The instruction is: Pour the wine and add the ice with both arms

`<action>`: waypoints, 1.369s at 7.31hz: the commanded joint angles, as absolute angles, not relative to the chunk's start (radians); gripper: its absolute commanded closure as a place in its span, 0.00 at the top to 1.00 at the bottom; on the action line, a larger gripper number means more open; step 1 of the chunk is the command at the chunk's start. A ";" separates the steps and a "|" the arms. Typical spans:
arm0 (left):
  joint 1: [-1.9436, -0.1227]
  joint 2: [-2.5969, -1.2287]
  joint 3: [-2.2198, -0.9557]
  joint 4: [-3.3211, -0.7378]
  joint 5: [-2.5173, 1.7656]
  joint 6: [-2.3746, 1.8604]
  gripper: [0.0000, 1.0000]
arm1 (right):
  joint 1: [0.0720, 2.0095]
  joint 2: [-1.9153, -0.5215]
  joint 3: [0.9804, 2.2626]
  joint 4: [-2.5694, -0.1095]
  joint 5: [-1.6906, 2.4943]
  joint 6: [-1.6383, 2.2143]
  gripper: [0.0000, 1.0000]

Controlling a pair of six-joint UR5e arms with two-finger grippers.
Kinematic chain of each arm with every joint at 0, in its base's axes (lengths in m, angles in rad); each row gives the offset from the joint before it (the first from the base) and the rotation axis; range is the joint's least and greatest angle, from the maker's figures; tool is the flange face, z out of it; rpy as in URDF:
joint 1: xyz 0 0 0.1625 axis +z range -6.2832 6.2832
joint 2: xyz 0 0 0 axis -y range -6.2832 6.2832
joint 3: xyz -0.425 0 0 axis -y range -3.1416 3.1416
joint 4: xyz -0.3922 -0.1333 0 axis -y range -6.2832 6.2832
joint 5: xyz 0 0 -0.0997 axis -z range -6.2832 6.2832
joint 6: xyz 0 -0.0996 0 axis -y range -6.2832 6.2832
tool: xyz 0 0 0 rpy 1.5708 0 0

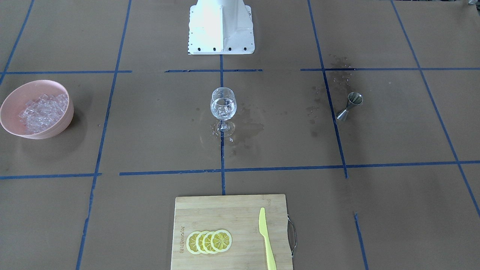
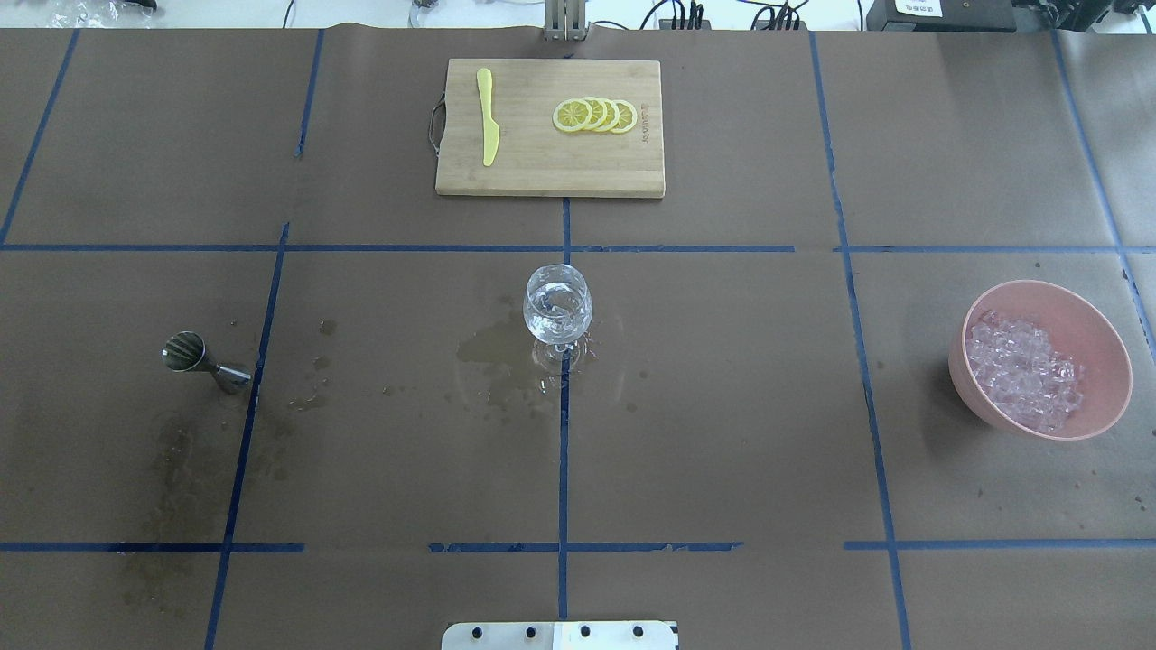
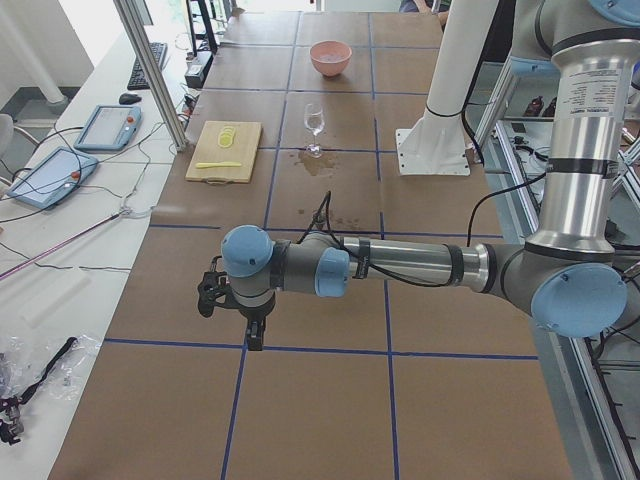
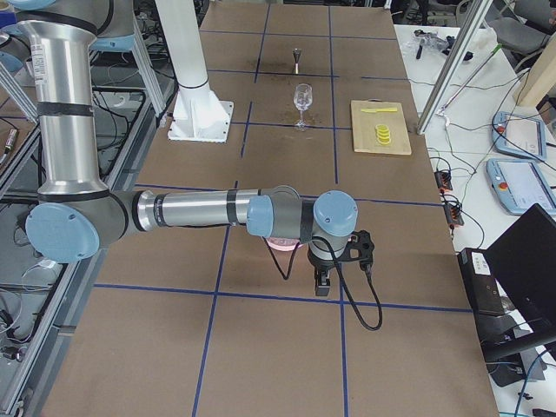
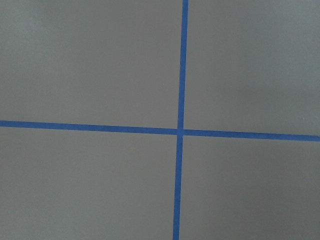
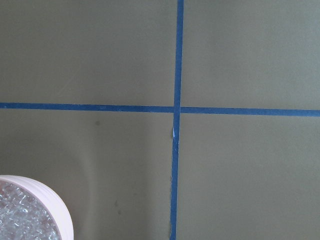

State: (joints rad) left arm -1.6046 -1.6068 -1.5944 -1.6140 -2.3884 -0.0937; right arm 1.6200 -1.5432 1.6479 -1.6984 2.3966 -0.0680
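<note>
Left gripper (image 3: 255,335): we only caught it in the left side view, pointing down off the left arm (image 3: 400,262), above a crossing of blue tape (image 5: 181,75). Its jaws were parted. The left wrist camera showed just brown paper and that tape cross.

Right gripper (image 4: 321,282): only in the right side view, also pointing down, off the right arm (image 4: 191,208). Its jaws were open too. It hung near the pink bowl (image 1: 60,127), whose rim sat in the lower-left corner of the right wrist view.

The ice (image 1: 44,111) was heaped in that bowl, on the robot's right side of the table.

The glass (image 1: 223,107) stood upright mid-table on the centre tape line, in front of the white base block (image 1: 221,33). It held clear glassy contents, and we couldn't separate wine from cubes in it. Wet stains (image 1: 251,129) spread on the paper around its foot.

The jigger (image 1: 350,106) sat on the robot's left side, well apart from the glass. It looked upright in the right side view. We couldn't tell if anything was in it.

The cutting board (image 1: 225,213) lay at the far edge, carrying overlapping lemon slices (image 1: 209,242) and a yellow knife (image 1: 265,236).
</note>
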 commanded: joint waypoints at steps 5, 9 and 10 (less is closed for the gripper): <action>-1.605 -1.601 -1.594 -1.620 -2.388 -0.094 1.00 | 1.638 -1.536 1.644 -1.687 2.399 -0.066 1.00; -1.605 -1.595 -1.595 -1.620 -2.390 -0.094 1.00 | 1.640 -1.536 1.644 -1.687 2.399 -0.066 1.00; -1.605 -1.595 -1.595 -1.620 -2.390 -0.094 1.00 | 1.640 -1.536 1.644 -1.687 2.398 -0.066 1.00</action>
